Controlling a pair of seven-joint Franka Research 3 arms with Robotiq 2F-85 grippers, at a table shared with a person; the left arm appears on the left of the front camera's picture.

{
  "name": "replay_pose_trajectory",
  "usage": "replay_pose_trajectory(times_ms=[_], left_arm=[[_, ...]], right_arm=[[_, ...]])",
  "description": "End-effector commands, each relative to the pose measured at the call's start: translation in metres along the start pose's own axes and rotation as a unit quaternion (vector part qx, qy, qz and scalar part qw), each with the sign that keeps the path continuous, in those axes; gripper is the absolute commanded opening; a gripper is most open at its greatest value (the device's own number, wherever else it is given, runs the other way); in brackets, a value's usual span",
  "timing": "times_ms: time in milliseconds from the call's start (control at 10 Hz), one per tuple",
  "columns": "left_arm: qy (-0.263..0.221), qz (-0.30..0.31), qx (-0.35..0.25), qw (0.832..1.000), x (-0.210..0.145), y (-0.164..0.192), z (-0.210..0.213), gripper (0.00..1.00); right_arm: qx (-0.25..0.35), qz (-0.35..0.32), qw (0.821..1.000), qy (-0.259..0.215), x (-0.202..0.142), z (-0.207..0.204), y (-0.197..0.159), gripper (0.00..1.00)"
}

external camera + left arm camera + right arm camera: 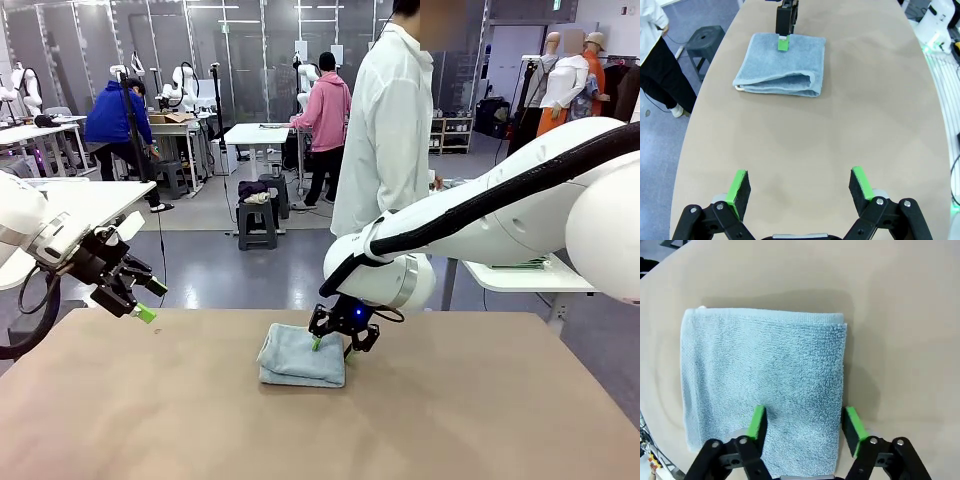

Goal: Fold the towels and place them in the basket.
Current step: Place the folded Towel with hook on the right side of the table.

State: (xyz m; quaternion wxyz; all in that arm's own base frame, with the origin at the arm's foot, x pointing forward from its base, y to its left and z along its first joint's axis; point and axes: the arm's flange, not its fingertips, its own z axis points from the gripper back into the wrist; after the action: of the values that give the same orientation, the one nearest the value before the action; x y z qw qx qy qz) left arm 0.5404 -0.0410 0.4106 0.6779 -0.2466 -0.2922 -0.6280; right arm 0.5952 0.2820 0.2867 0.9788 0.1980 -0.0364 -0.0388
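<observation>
Here, the right tool (804,414) straddles one edge of the towel (765,360).

towel (300,355) mid-table, tabletop (150,420) free L/R

One folded towel (301,357), one table (150,420), two pincers: left pincer (150,298), right pincer (335,345); three people (385,140)
</observation>
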Motion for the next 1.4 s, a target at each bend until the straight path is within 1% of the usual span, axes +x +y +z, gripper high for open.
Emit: replay_pose_trajectory(times_ms=[0, 100, 200, 300, 400, 500, 700, 800, 900, 1200, 1300], left_arm=[[0.005, 0.004, 0.002, 1.000, 0.0017, 0.0001, 0.0011, 1.00], [0.005, 0.004, 0.002, 1.000, 0.0017, 0.0001, 0.0011, 1.00], [0.005, 0.004, 0.002, 1.000, 0.0017, 0.0001, 0.0011, 1.00], [0.005, 0.004, 0.002, 1.000, 0.0017, 0.0001, 0.0011, 1.00], [0.005, 0.004, 0.002, 1.000, 0.0017, 0.0001, 0.0011, 1.00], [0.005, 0.004, 0.002, 1.000, 0.0017, 0.0001, 0.0011, 1.00], [0.005, 0.004, 0.002, 1.000, 0.0017, 0.0001, 0.0011, 1.00], [0.005, 0.004, 0.002, 1.000, 0.0017, 0.0001, 0.0011, 1.00], [0.005, 0.004, 0.002, 1.000, 0.0017, 0.0001, 0.0011, 1.00], [0.005, 0.004, 0.002, 1.000, 0.0017, 0.0001, 0.0011, 1.00], [0.005, 0.004, 0.002, 1.000, 0.0017, 0.0001, 0.0011, 1.00]], right_arm=[[0.012, 0.003, 1.000, 0.004, 0.0003, -0.0029, -0.0018, 0.57], [0.011, 0.003, 1.000, 0.003, -0.0008, -0.0021, -0.0012, 0.41], [0.010, 0.004, 1.000, 0.002, -0.0019, -0.0013, -0.0009, 0.37], [0.009, 0.005, 1.000, 0.002, -0.0022, 0.0001, -0.0002, 0.21], [0.003, 0.004, 1.000, 0.002, -0.0030, 0.0007, 0.0004, 0.18], [-0.006, 0.005, 1.000, 0.002, -0.0034, 0.0020, 0.0011, 0.01], [-0.018, 0.011, 1.000, 0.005, -0.0016, 0.0033, 0.0013, 0.00], [-0.032, 0.007, 0.999, -0.023, 0.0024, 0.0041, 0.0016, 0.00], [-0.004, 0.009, 1.000, 0.000, -0.0007, 0.0005, 0.0025, 0.00], [-0.004, 0.009, 1.000, 0.000, -0.0007, 0.0005, 0.0025, 0.00], [-0.009, 0.013, 1.000, -0.004, -0.0001, 0.0014, 0.0031, 0.08]])
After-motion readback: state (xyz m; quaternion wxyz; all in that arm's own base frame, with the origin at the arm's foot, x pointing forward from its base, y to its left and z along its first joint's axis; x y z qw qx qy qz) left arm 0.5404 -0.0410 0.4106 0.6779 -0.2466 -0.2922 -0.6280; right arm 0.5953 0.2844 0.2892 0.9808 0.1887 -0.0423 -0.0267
